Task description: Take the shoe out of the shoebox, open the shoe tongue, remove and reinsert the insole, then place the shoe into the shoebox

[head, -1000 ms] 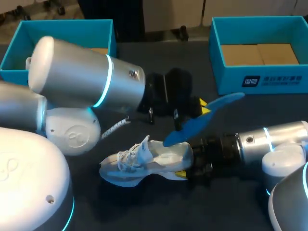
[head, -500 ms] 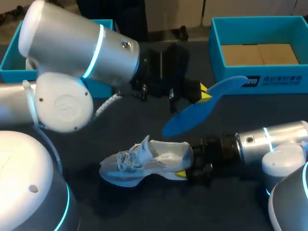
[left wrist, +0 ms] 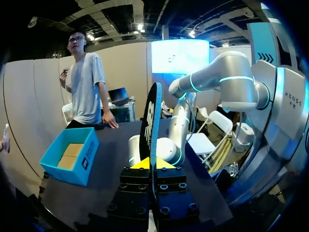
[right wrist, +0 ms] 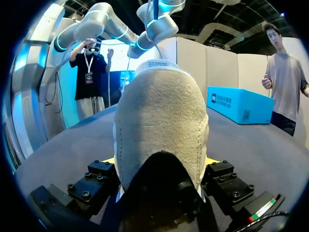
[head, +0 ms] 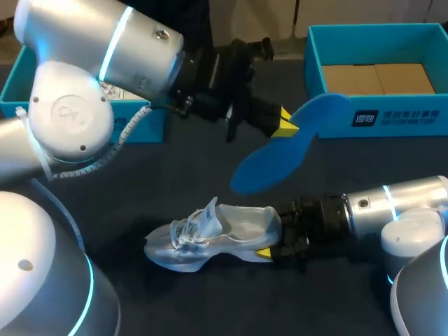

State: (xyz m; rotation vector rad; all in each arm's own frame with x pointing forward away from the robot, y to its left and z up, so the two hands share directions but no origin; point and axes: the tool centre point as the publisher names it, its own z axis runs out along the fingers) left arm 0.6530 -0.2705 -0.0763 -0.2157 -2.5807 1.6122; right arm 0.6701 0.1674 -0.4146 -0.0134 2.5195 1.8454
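A white sneaker [head: 210, 234] lies on the dark table with its toe toward my left side. My right gripper [head: 273, 236] is shut on its heel, a yellow-tipped finger on each side. In the right wrist view the heel and collar of the sneaker [right wrist: 161, 121] fill the space between that gripper's [right wrist: 161, 163] fingers. The blue insole [head: 280, 150] hangs in the air above and behind the shoe, clear of it. My left gripper [head: 285, 124] is shut on the edge of its middle. In the left wrist view the insole [left wrist: 150, 116] stands edge-on between the left gripper's [left wrist: 150, 163] yellow tips.
A blue shoebox [head: 420, 115] with cardboard in its bottom stands at the back right; it also shows as the blue box in the left wrist view. A second blue box [head: 140, 115] stands at the back left, partly behind my left arm.
My left arm has lifted the insole up and away from the shoe toward the back of the table. The shoe and my right arm have stayed put.
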